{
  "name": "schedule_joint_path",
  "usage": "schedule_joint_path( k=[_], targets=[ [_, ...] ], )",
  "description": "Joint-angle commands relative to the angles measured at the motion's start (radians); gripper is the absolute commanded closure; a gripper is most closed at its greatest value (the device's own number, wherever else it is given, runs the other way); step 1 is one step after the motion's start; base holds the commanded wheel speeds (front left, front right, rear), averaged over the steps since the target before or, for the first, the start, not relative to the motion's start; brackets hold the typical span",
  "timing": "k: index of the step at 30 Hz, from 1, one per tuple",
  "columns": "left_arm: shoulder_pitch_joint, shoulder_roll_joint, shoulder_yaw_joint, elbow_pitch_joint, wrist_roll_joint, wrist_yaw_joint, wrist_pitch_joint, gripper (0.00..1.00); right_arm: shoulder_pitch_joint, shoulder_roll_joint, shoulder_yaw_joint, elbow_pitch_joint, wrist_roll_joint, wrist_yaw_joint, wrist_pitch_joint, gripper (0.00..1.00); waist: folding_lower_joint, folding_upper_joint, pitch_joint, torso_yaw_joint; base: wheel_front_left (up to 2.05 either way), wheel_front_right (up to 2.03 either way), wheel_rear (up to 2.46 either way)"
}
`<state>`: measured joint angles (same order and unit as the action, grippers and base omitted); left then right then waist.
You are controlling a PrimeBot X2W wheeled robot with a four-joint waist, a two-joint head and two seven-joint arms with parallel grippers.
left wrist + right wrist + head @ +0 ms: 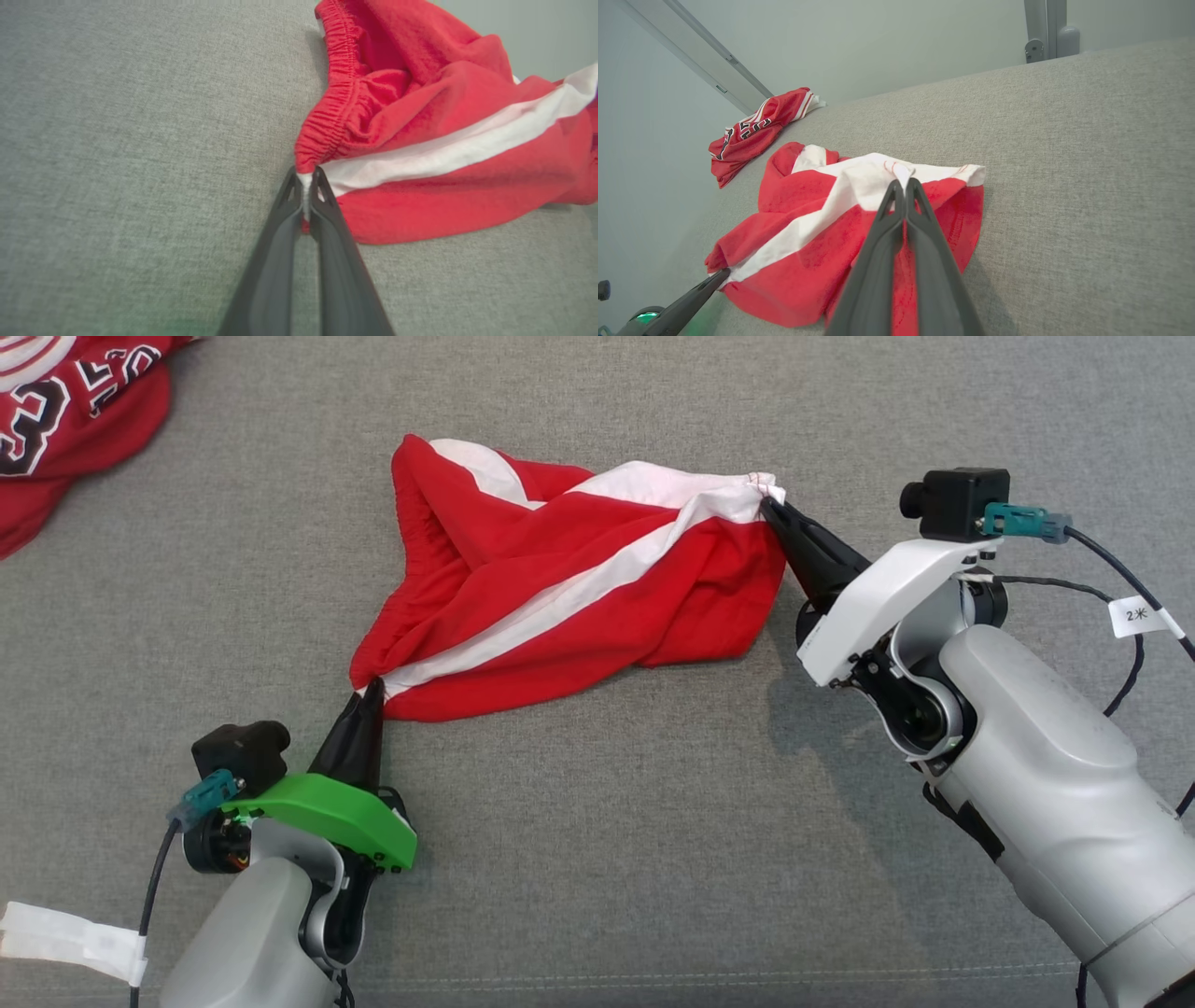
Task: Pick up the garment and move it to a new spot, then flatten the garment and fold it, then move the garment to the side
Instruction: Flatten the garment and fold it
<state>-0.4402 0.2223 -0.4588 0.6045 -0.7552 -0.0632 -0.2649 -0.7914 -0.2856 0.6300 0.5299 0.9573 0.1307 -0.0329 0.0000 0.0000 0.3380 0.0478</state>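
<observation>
The red shorts point(560, 588) lie crumpled in the middle of the grey cushion point(653, 821). The left gripper point(373, 689) pinches their near-left corner, and the right gripper point(770, 506) pinches their far-right corner. A red jersey point(65, 420) lies far left.

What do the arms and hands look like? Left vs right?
Two long dark tapered fingers on the left hand and right hand. Green left wrist cover, white right wrist cover. Grey forearms, black wrist cameras with teal plugs, black cables; white tag on the right one.
</observation>
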Motion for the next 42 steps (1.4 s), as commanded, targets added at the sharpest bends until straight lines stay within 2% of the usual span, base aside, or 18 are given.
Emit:
schedule_joint_path(
  k=[1,9,18,23,34,38,39,42],
  targets=[
    [0.005,-0.004,0.012,-0.002,0.004,-0.009,0.000,1.00,-0.011,-0.002,0.010,0.006,0.009,0.000,-0.023,1.00,0.0000,0.0000,-0.010,-0.003,0.00,0.00,0.00],
    [0.037,-0.043,0.093,-0.082,-0.097,-0.044,0.000,1.00,0.019,-0.030,0.030,-0.035,0.032,0.000,-0.106,1.00,0.0000,0.0000,-0.050,-0.027,0.00,0.00,0.00],
    [0.092,-0.042,0.132,-0.321,-0.185,-0.054,0.009,1.00,0.099,-0.104,0.000,-0.189,0.052,0.000,-0.198,1.00,0.0000,0.0000,-0.115,-0.064,0.00,0.00,0.00],
    [0.142,-0.029,0.143,-0.493,-0.209,-0.024,0.030,1.00,0.185,-0.141,-0.068,-0.304,0.046,0.000,-0.221,1.00,0.0000,0.0000,-0.154,-0.084,0.00,0.00,0.00],
    [0.280,0.036,0.162,-0.912,-0.235,0.079,0.117,1.00,0.439,-0.170,-0.324,-0.603,-0.042,0.000,-0.231,1.00,0.0000,0.0000,-0.237,-0.142,0.00,0.00,0.00],
    [0.298,0.077,0.172,-1.051,-0.222,0.114,0.163,1.00,0.512,-0.156,-0.420,-0.724,-0.087,0.000,-0.202,1.00,0.0000,0.0000,-0.247,-0.158,0.00,0.00,0.00],
    [0.289,0.094,0.171,-1.106,-0.216,0.129,0.190,1.00,0.541,-0.141,-0.467,-0.788,-0.109,0.000,-0.178,1.00,0.0000,0.0000,-0.247,-0.164,0.00,0.00,0.00],
    [0.245,0.119,0.172,-1.152,-0.213,0.144,0.235,1.00,0.564,-0.114,-0.519,-0.867,-0.135,0.000,-0.128,1.00,0.0000,0.0000,-0.241,-0.169,0.00,0.00,0.00]
  ],
)
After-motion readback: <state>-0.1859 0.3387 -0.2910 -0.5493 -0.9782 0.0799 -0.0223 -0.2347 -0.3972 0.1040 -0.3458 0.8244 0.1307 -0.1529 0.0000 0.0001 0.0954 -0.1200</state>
